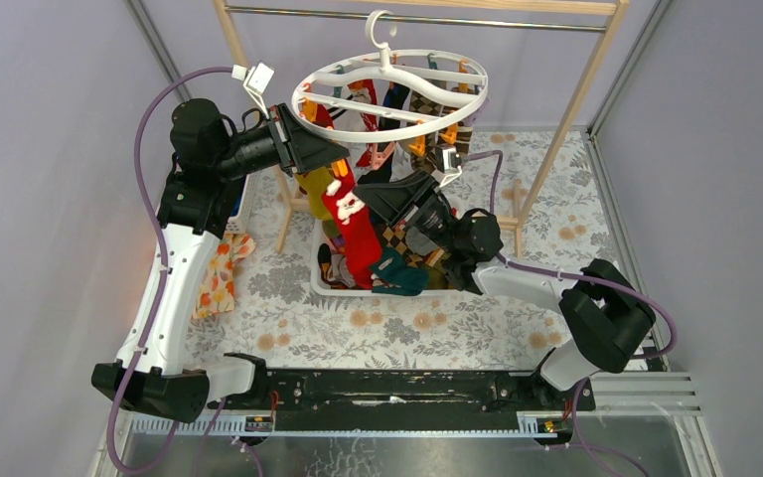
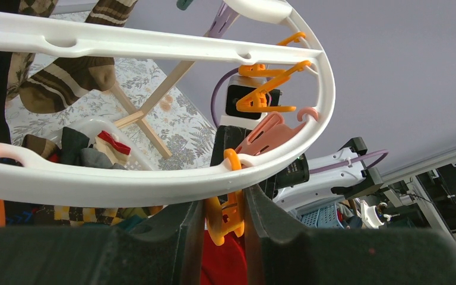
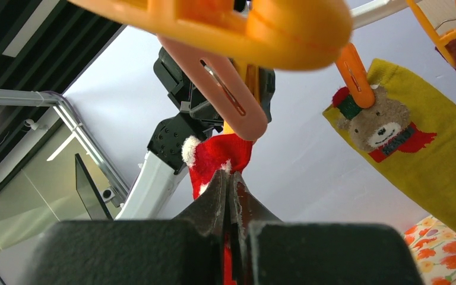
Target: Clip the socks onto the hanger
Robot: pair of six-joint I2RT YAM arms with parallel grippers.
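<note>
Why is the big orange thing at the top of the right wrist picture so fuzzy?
Right wrist view: that orange clip hangs very near the lens, so it is out of focus, while the yellow bear sock farther off looks sharper. Left wrist view: the hanger is fairly crisp. Top view: evenly lit and sharp.

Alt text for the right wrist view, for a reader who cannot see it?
The right gripper, jaws closed, pinches a red Santa sock whose white-trimmed top sits at the tip of a pink clip, beneath a blurred orange clip. To the right, a mustard bear-face sock hangs from a smaller orange clip; the left arm stands behind.
</note>
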